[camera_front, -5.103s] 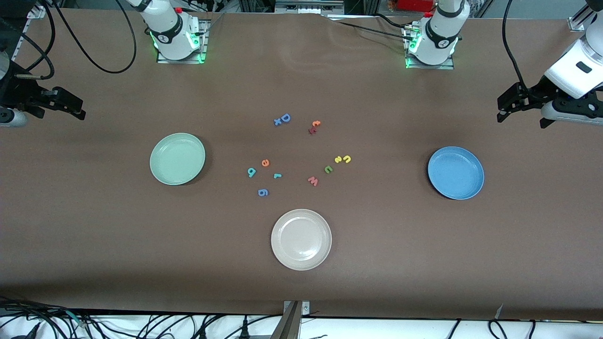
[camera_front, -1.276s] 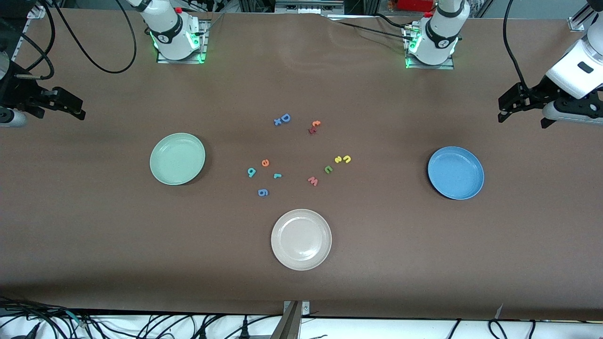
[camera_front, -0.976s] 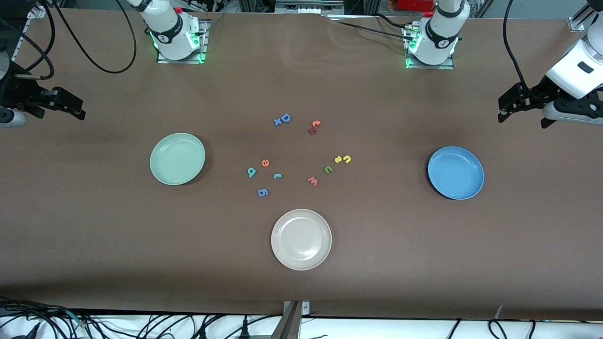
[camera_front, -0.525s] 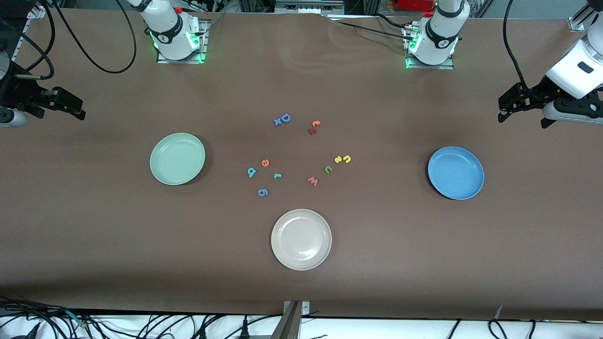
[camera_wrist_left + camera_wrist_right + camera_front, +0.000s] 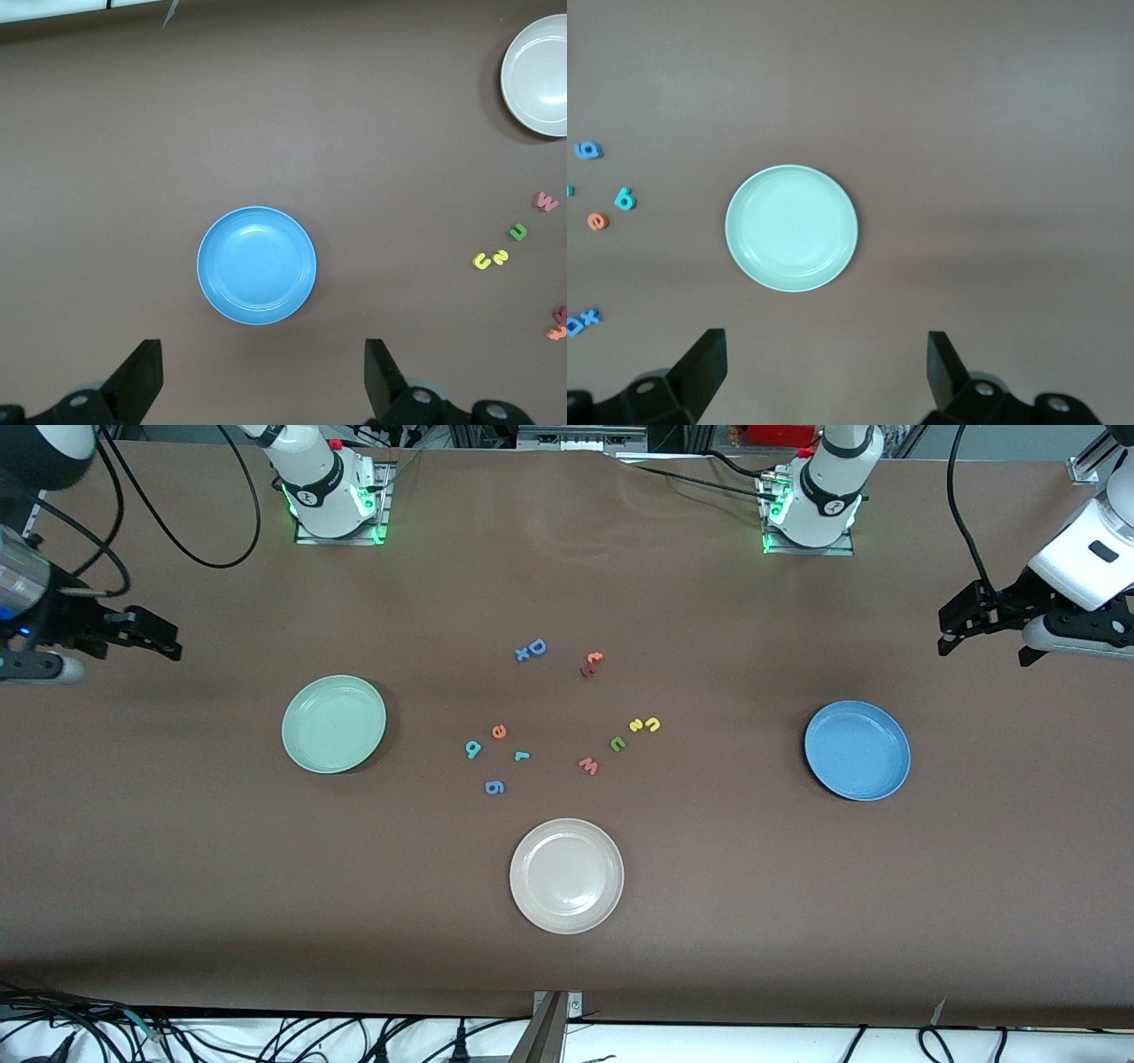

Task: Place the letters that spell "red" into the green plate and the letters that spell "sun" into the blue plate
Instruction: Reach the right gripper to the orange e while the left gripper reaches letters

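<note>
The orange "e" (image 5: 499, 732), teal "d" (image 5: 473, 750) and teal "r" (image 5: 522, 756) lie mid-table, toward the green plate (image 5: 333, 724). The yellow "s" (image 5: 637, 725), yellow "u" shape (image 5: 652, 724) and green "u" shape (image 5: 617, 743) lie toward the blue plate (image 5: 857, 750). Both plates hold nothing. My right gripper (image 5: 159, 645) hangs open over bare table at the right arm's end; its wrist view shows the green plate (image 5: 791, 227). My left gripper (image 5: 980, 654) hangs open at the left arm's end, with the blue plate (image 5: 256, 265) in its wrist view.
A cream-white plate (image 5: 566, 875) sits nearer the front camera than the letters. Other letters lie among them: a blue "g" (image 5: 494, 786), pink "w" (image 5: 588, 765), blue "D" (image 5: 536, 646) and orange "t" (image 5: 594, 658).
My right gripper has shifted a little toward the middle of the table. The left gripper, plates and letters have stayed put.
</note>
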Robot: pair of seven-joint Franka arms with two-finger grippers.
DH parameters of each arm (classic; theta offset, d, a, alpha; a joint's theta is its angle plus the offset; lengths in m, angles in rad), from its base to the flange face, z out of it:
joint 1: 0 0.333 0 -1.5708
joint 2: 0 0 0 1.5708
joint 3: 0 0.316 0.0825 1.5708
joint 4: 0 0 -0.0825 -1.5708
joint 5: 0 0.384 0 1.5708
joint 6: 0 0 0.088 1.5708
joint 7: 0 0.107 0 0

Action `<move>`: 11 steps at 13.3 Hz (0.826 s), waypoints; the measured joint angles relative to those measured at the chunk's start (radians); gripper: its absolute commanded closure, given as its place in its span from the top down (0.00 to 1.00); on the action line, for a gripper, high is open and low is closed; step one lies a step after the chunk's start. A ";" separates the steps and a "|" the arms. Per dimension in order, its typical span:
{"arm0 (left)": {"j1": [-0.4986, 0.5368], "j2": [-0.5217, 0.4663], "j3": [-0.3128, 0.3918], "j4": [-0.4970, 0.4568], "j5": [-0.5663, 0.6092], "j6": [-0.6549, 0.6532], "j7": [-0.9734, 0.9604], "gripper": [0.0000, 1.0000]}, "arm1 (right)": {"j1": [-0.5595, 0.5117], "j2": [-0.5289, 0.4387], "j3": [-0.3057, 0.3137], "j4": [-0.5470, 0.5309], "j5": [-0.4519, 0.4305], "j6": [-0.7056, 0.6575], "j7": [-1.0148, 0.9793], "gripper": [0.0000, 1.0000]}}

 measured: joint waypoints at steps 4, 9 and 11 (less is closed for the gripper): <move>0.000 0.001 0.000 0.008 0.000 0.000 0.000 1.00 | 0.117 0.091 0.025 -0.004 0.005 -0.002 0.006 1.00; 0.000 0.014 0.000 0.007 0.000 -0.011 0.000 1.00 | 0.275 0.228 0.030 -0.006 0.005 0.156 0.238 1.00; 0.000 0.024 0.000 0.007 0.000 -0.018 0.000 1.00 | 0.346 0.278 0.031 -0.007 0.005 0.245 0.366 1.00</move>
